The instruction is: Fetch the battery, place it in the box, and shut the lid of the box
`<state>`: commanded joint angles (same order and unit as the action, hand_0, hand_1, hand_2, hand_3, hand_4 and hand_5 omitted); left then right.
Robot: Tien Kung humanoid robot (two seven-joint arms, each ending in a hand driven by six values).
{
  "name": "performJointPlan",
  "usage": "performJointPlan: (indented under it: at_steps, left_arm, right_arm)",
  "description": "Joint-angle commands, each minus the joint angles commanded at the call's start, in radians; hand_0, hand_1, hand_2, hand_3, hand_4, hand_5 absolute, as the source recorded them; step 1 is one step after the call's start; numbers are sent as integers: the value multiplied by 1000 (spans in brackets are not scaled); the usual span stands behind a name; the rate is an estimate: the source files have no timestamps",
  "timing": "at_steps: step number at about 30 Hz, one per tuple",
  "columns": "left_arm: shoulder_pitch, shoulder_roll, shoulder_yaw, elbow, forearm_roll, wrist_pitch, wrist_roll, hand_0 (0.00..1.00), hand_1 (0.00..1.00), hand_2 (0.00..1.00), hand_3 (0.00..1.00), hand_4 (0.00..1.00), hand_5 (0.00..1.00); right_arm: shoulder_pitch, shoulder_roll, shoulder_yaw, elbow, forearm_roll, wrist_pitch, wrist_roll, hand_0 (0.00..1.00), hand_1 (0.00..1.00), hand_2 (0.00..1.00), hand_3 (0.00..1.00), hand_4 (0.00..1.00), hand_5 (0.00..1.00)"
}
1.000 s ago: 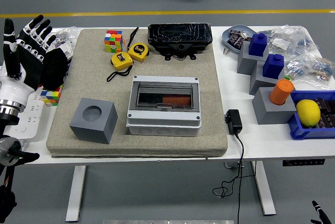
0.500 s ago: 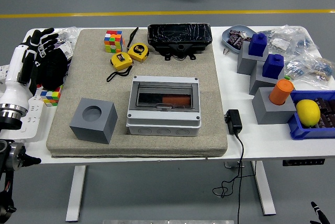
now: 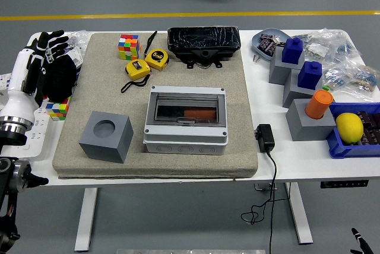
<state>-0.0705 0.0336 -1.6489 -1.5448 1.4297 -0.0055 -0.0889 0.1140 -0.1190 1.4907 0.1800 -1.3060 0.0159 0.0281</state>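
Note:
The grey box (image 3: 186,140) sits at the middle of the felt mat (image 3: 240,85) with its clear lid (image 3: 187,108) down. Through the lid I see a red-orange battery (image 3: 199,113) lying inside. My left hand (image 3: 48,41) hovers at the table's left edge, well away from the box, turned edge-on with its fingers relaxed and holding nothing. Of my right arm only a black tip (image 3: 358,237) shows at the bottom right corner, below the table.
On the mat are a grey cube with a round hole (image 3: 107,136), two yellow tape measures (image 3: 147,63), a colour cube (image 3: 129,46) and a black tray (image 3: 203,41). A power adapter (image 3: 265,137), grey blocks (image 3: 309,117) and a blue bin (image 3: 339,146) holding a lemon (image 3: 349,127) stand to the right.
My left hand has turned from palm-facing with spread fingers to edge-on. The box and battery have not moved.

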Motion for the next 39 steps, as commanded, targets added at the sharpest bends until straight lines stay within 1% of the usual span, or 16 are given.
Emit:
performJointPlan:
  at_steps: [20,27,39]
  left_arm:
    - [-1,-1,4,-1,6,9,-5,754,761,742,740,998,998]
    - [1,-2,1,11,-25,31,-18,747,759,738,735,998,998]
    - [0,-3,5,10,-27,37,-18,744,750,725,727,998,998]
  right_arm:
    - [2,-1,5,0,3,1,2,870,798,764,791,998,998]
    - [1,0,4,0,3,1,2,870,797,764,791,998,998]
    - [2,0,3,0,4,1,1,870,796,764,791,998,998]
